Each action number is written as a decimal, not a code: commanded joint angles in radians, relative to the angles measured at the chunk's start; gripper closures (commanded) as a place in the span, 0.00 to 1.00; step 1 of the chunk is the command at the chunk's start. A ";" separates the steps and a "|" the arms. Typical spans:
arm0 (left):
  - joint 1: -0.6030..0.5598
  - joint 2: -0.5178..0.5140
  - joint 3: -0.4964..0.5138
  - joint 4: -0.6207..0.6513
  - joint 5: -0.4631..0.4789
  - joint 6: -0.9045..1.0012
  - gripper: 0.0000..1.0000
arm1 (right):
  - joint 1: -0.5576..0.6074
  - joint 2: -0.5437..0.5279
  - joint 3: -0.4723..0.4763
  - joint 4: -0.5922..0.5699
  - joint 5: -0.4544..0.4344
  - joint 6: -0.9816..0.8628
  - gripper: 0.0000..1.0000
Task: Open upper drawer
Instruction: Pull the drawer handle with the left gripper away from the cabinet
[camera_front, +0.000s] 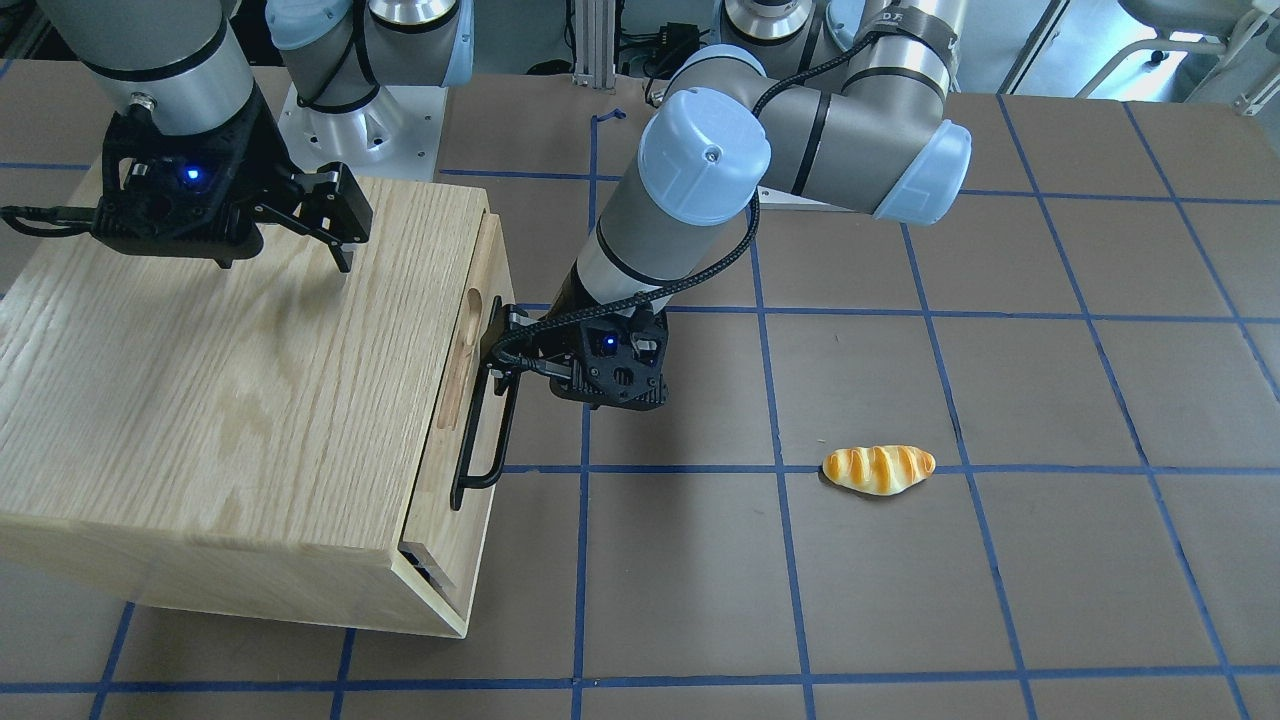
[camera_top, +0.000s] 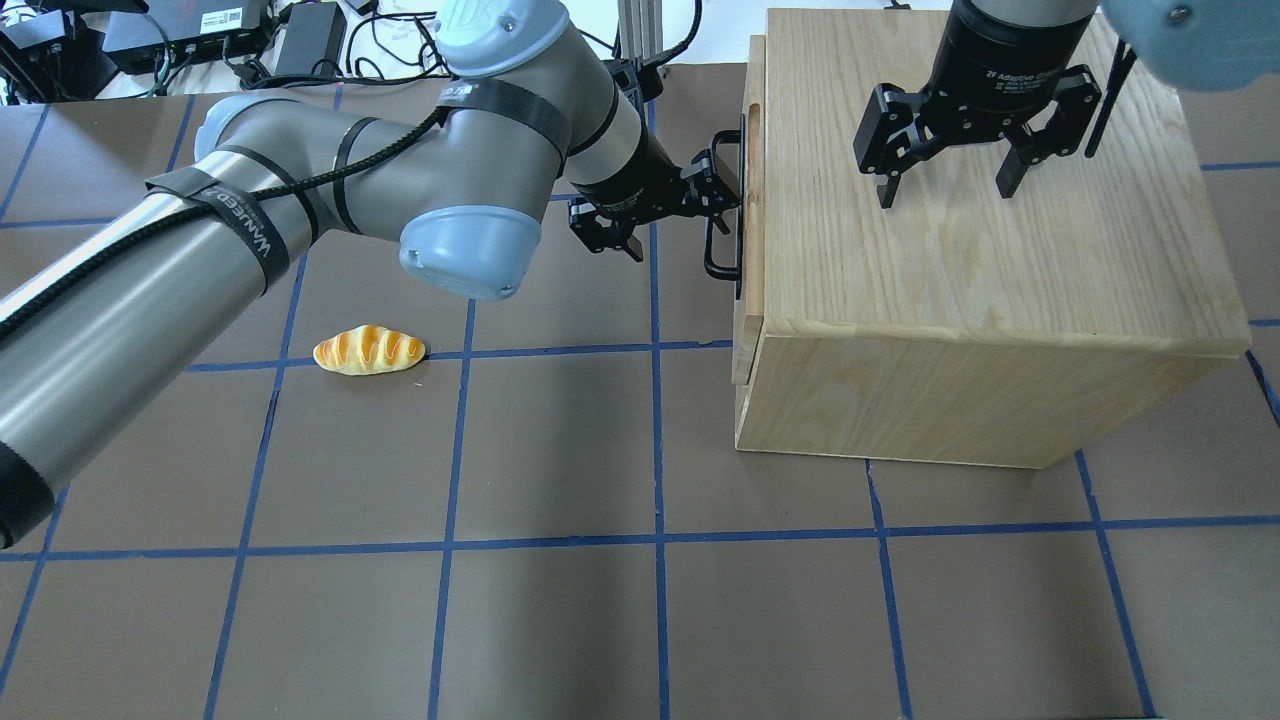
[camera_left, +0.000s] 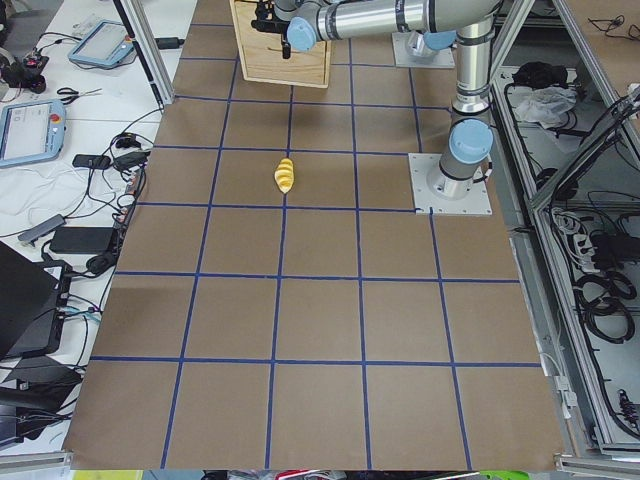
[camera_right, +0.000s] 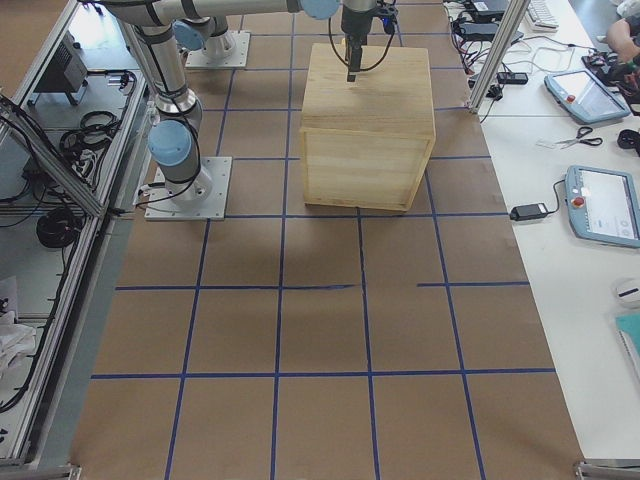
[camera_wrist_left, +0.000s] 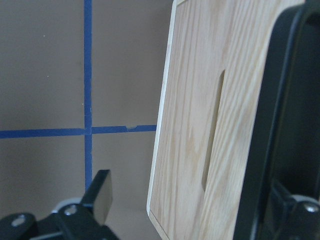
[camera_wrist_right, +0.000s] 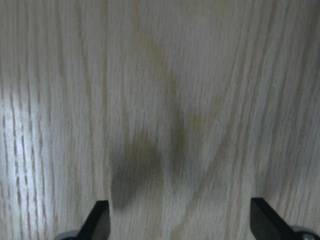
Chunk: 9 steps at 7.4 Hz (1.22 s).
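The upper drawer (camera_front: 488, 285) is a pale-wood front with an oblong slot and a long black bar handle (camera_front: 487, 435), at the top of the oak cabinet (camera_front: 200, 380). It stands slightly out from the box, with a narrow dark gap at one corner. My left gripper (camera_top: 700, 195) is at the handle (camera_top: 722, 265), open. In the left wrist view its fingers (camera_wrist_left: 98, 196) are wide apart and one is right beside the handle (camera_wrist_left: 272, 125). My right gripper (camera_top: 945, 190) is open and empty just above the cabinet top (camera_top: 980, 270).
A bread roll (camera_front: 878, 469) lies on the brown, blue-taped table, away from the cabinet on my left arm's side; it also shows in the overhead view (camera_top: 369, 350). The cabinet (camera_right: 368, 130) stands by my right arm's base.
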 joint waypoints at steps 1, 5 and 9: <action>0.007 0.012 -0.004 -0.012 0.007 0.043 0.00 | -0.001 0.000 0.000 0.000 0.000 0.000 0.00; 0.051 0.026 -0.004 -0.089 0.057 0.152 0.00 | -0.001 0.000 0.000 0.000 0.000 -0.001 0.00; 0.132 0.061 -0.004 -0.194 0.057 0.263 0.00 | 0.001 0.000 0.000 0.000 0.000 0.000 0.00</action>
